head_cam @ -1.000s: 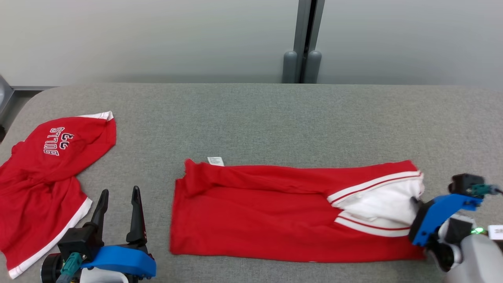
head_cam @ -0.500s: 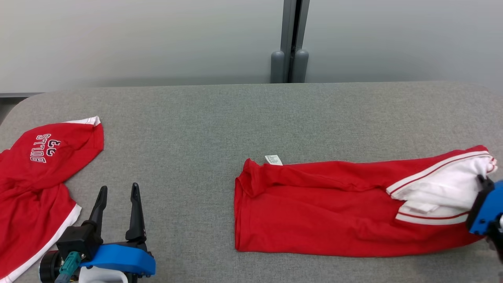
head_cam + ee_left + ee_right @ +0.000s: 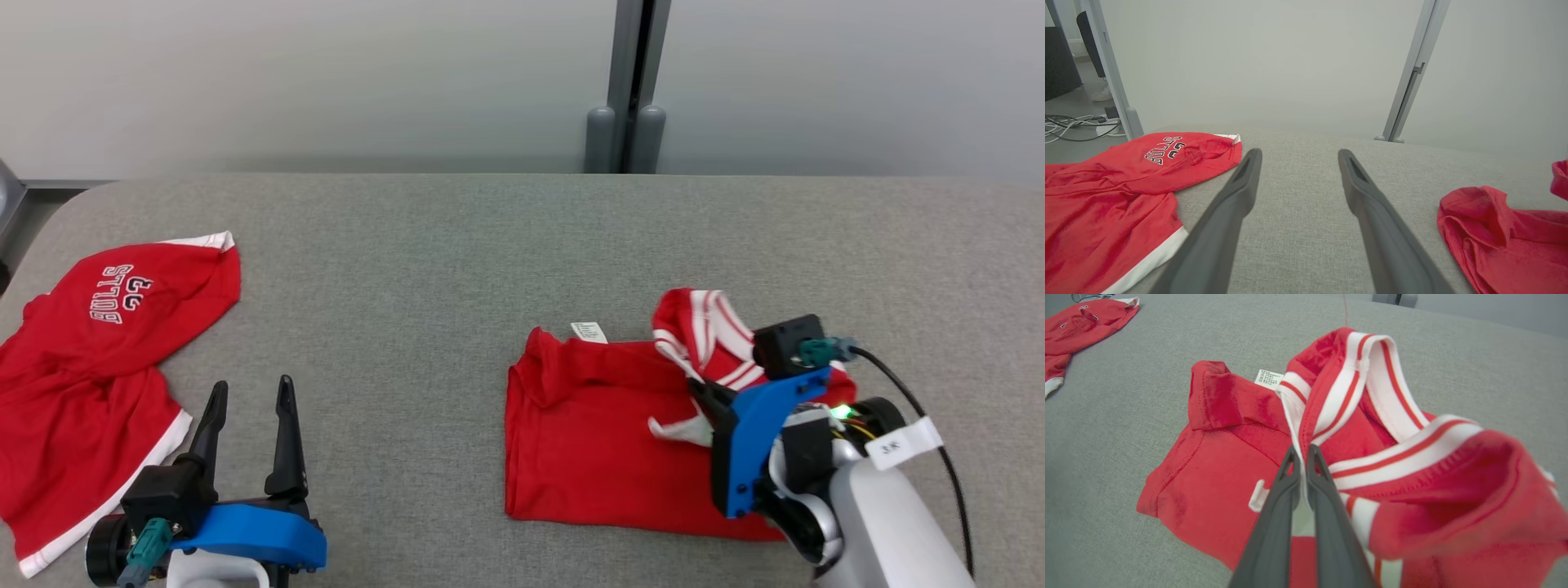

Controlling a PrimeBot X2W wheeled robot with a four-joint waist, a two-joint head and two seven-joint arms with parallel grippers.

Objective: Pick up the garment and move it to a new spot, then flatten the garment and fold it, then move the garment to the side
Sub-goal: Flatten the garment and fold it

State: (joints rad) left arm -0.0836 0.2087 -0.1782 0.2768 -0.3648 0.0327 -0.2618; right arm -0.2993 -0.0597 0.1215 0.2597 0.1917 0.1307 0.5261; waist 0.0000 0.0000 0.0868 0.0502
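Observation:
The garment (image 3: 596, 441), red with a white-and-red striped band, lies on the grey table (image 3: 457, 261) right of centre. Its striped end is lifted and doubled back over the red body. My right gripper (image 3: 700, 390) is shut on that striped edge, and the right wrist view shows the cloth pinched between the fingertips of the right gripper (image 3: 1300, 451), with the garment (image 3: 1220, 457) spread below. My left gripper (image 3: 251, 388) rests at the lower left, open with nothing between its fingers. In the left wrist view the left gripper (image 3: 1299, 155) points across bare table, with the garment (image 3: 1506, 245) off to its right.
A second red shirt (image 3: 98, 359) with white lettering lies crumpled at the table's left end, close beside my left gripper. A grey post (image 3: 629, 106) stands against the wall behind the table. Bare table stretches between the two garments and along the back.
My right gripper has carried the striped end leftward and up over the red body, so the long garment is now doubled. The head camera's view shifted slightly and came back meanwhile. The left gripper has stayed put.

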